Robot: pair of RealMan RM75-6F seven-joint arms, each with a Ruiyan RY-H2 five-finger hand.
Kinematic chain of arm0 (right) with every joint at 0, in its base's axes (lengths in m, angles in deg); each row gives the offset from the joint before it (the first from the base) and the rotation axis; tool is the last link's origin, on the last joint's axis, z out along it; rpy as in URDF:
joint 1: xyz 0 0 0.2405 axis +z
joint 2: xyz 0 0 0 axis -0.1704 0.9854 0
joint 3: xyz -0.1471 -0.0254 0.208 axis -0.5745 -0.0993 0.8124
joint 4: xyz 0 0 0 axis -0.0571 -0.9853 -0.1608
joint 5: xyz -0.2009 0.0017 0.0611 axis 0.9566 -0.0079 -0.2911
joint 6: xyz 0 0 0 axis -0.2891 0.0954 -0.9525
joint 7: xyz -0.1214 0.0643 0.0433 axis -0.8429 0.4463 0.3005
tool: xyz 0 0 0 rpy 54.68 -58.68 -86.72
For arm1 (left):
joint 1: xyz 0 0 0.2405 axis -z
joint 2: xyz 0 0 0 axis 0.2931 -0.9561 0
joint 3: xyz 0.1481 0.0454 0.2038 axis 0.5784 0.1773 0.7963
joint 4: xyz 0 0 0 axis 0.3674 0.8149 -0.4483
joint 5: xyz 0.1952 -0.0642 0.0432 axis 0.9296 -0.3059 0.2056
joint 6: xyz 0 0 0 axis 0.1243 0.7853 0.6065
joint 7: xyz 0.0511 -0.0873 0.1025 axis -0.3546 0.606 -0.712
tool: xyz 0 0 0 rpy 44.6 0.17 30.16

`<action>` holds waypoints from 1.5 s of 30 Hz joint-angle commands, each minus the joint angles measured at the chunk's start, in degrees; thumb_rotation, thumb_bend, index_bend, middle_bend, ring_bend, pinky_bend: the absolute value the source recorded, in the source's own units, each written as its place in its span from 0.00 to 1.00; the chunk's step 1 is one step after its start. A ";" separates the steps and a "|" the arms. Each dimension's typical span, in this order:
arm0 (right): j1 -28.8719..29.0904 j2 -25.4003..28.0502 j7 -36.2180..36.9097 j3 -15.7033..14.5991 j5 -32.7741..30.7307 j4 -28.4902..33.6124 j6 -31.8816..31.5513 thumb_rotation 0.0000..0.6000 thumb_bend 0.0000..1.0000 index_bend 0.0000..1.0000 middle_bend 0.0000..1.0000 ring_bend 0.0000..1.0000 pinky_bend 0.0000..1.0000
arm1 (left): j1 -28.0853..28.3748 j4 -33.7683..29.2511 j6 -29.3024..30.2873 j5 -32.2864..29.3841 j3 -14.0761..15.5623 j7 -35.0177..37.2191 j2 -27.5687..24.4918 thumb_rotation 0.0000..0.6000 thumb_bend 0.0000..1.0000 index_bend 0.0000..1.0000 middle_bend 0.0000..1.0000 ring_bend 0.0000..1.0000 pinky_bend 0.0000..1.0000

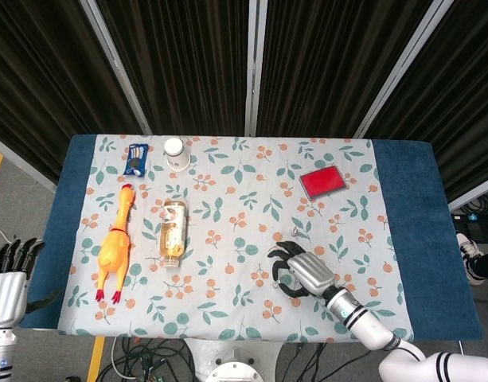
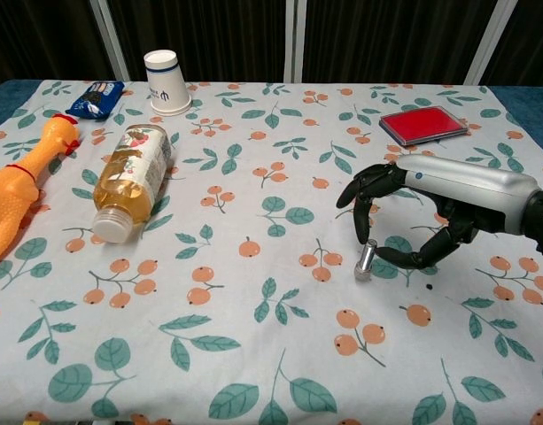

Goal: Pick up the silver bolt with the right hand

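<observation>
The silver bolt [image 1: 294,231] lies small on the floral cloth, right of the table's middle, in the head view. My right hand [image 1: 301,270] sits just nearer than the bolt, turned on its side. Its fingers are curled like a claw toward the left and do not touch the bolt. In the chest view the right hand [image 2: 430,208] hides the bolt. A short silver pin [image 2: 366,259] by the thumb tip is not part of the hand. My left hand [image 1: 9,267] hangs off the table's left edge, fingers straight and apart, holding nothing.
A red flat box [image 1: 322,182] lies beyond the right hand. A clear bottle [image 1: 173,232] and a yellow rubber chicken [image 1: 115,247] lie on the left. An upturned paper cup [image 1: 175,153] and a blue snack packet [image 1: 136,159] sit at the back left.
</observation>
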 commanded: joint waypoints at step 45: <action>-0.15 -1.10 -3.17 -0.89 1.52 -1.71 -2.49 1.00 0.39 0.39 0.16 0.00 0.00 | 0.06 0.49 -0.31 -0.07 -0.06 0.13 0.29 1.00 0.05 0.15 0.09 0.00 0.00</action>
